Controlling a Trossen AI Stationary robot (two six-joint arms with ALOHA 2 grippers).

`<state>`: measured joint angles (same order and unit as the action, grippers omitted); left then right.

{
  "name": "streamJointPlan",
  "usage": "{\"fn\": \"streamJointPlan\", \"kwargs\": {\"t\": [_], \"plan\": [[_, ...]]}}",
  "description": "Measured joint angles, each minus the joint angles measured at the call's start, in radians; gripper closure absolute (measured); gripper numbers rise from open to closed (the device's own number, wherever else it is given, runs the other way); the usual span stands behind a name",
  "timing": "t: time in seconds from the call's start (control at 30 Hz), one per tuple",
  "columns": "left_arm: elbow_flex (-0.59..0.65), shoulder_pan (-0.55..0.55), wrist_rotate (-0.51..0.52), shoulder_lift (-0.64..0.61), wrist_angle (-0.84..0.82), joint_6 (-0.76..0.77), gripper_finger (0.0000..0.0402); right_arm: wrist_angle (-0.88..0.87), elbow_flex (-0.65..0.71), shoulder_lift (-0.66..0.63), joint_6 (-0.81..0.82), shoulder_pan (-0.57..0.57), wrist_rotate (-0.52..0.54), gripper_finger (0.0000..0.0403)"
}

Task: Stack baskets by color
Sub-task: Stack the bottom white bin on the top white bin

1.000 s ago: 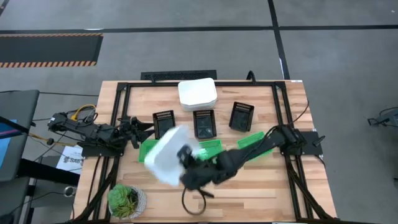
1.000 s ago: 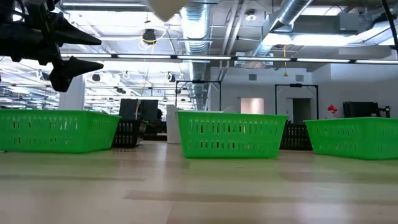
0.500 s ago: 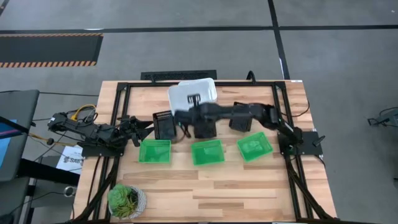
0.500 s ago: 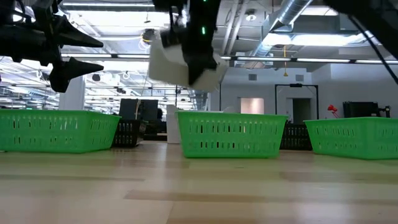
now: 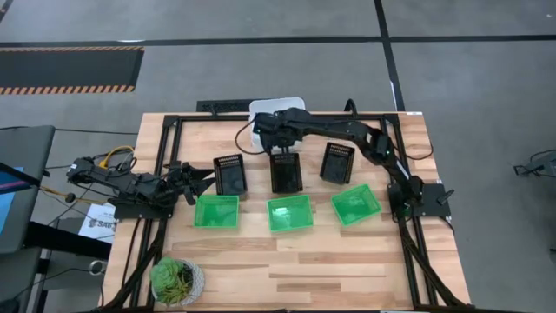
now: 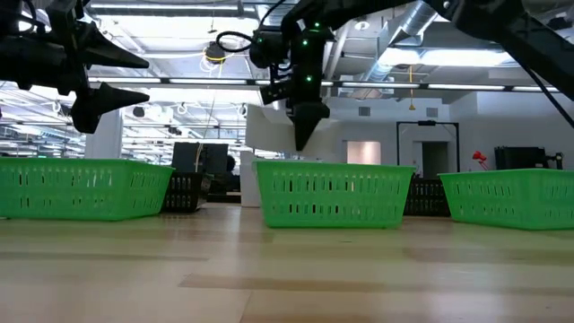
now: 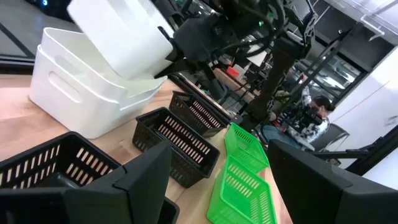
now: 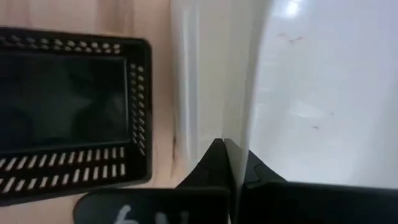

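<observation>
My right gripper (image 5: 266, 130) is at the table's far middle, shut on a white basket (image 7: 118, 28). That basket hangs tilted over the stack of white baskets (image 7: 87, 93). Three black baskets (image 5: 286, 172) stand in a row in front of the stack. Three green baskets (image 5: 289, 212) stand in a row nearer still. My left gripper (image 5: 204, 178) waits open and level at the left, beside the leftmost black basket (image 5: 230, 174). My right gripper pinches one side wall of the white basket at its rim (image 8: 239, 124), one finger inside the basket and one outside. The fingers (image 8: 214, 162) slant down from above. The basket is tilted over the white stack. Whether its low corner touches the stack, I cannot tell.
A round potted plant (image 5: 177, 280) stands at the near left corner. Bare wood lies in front of the green row. A dark frame (image 5: 174, 130) runs along the table's sides and far edge.
My right gripper has swung from the near left-middle of the table, over the green and black rows, to the far edge above the white stack. It has sunk, tipped further downward and rolled. The white basket has travelled with it, still held.
</observation>
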<state>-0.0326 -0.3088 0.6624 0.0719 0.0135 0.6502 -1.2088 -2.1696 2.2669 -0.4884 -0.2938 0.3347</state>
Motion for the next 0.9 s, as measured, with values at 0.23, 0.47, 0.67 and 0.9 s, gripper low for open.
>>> {"fn": "streamJointPlan", "kwargs": {"t": [0.23,0.47,0.67,0.9], "plan": [[0.0,0.0,0.0,0.0,0.0,-0.014,0.0145,0.037,0.0,-0.001,-0.013,-0.018,-0.057,0.0403],[0.0,0.0,0.0,0.0,0.0,-0.013,0.0145,0.013,0.0,0.056,-0.025,-0.017,-0.076,0.0403],[0.0,0.0,0.0,0.0,0.0,-0.012,0.0145,-0.003,-0.001,0.076,-0.018,-0.018,-0.074,0.04],[0.0,0.0,0.0,0.0,0.0,-0.011,0.0145,-0.005,0.0,0.077,-0.039,-0.019,-0.071,0.0376]]}}
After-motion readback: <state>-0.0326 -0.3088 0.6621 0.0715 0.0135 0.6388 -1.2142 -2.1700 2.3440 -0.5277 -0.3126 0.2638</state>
